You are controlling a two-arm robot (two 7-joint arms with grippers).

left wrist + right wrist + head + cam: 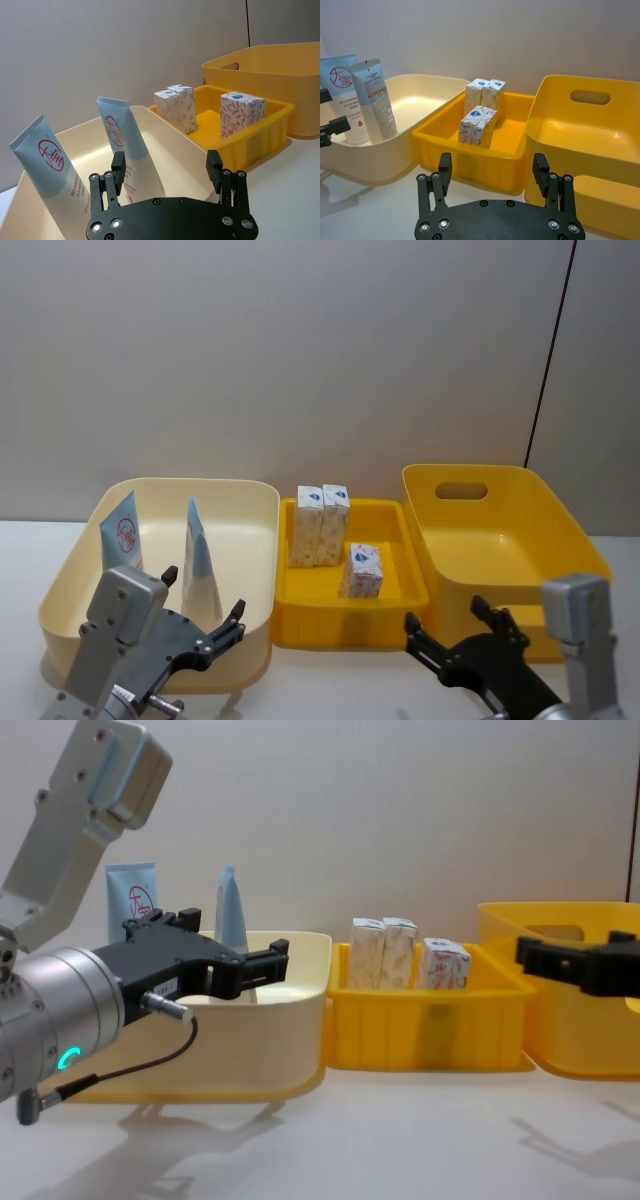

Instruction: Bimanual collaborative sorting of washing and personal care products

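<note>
Head view, between picks: left gripper (204, 592) at 7 o'clock, right gripper (445, 613) at 5, both spread empty, forward reach for cartons (322, 525) likely next

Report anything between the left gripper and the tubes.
Nothing visible does. The open left gripper hangs at the cream bin's near rim, facing the logo tube and the tapered tube. The open right gripper hangs by the big yellow bin.
</note>
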